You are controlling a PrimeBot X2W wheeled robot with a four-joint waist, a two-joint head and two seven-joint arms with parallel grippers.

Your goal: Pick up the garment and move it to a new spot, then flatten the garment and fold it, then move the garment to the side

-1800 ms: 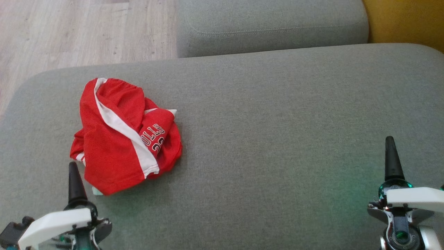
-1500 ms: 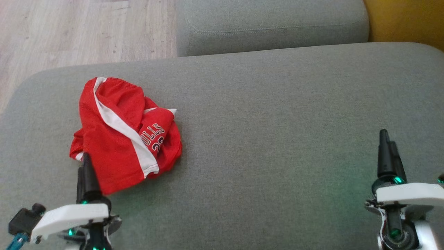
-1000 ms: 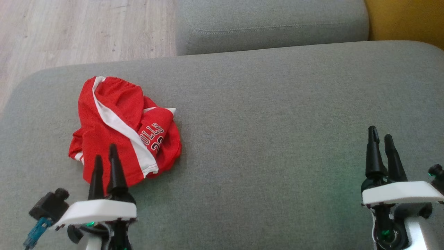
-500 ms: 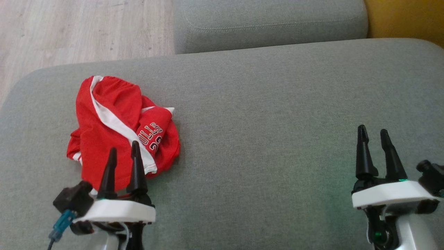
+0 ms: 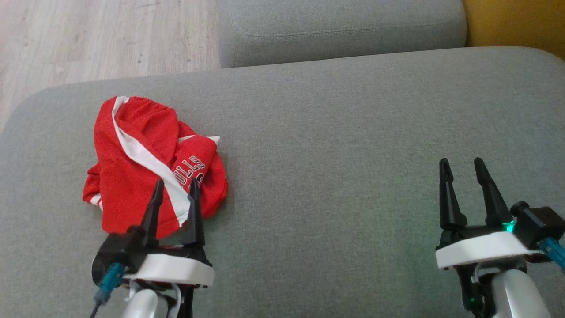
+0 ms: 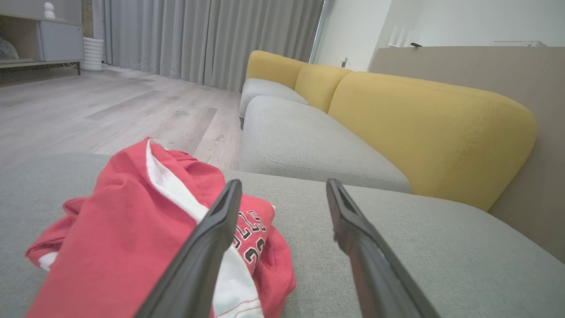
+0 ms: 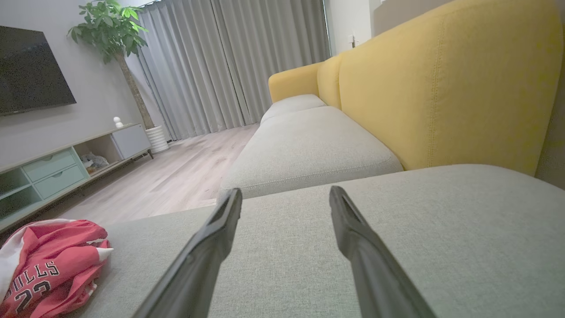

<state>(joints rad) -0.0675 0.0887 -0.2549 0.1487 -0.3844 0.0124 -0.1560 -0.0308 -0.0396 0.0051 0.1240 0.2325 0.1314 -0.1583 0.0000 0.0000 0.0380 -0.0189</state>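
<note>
head view: one crumpled red garment (image 5: 128, 176) on grey cushion (image 5: 331, 154); two hands, left hand (image 5: 176, 181), right hand (image 5: 461, 160), both spread.

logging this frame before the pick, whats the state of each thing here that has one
garment, crumpled in a heap on the grey cushion, not held
left gripper, open, fingertips at the garment's near edge, gripping nothing
right gripper, open, over bare cushion, well apart from the garment
curtains, drawn shut
tv, screen dark
</note>
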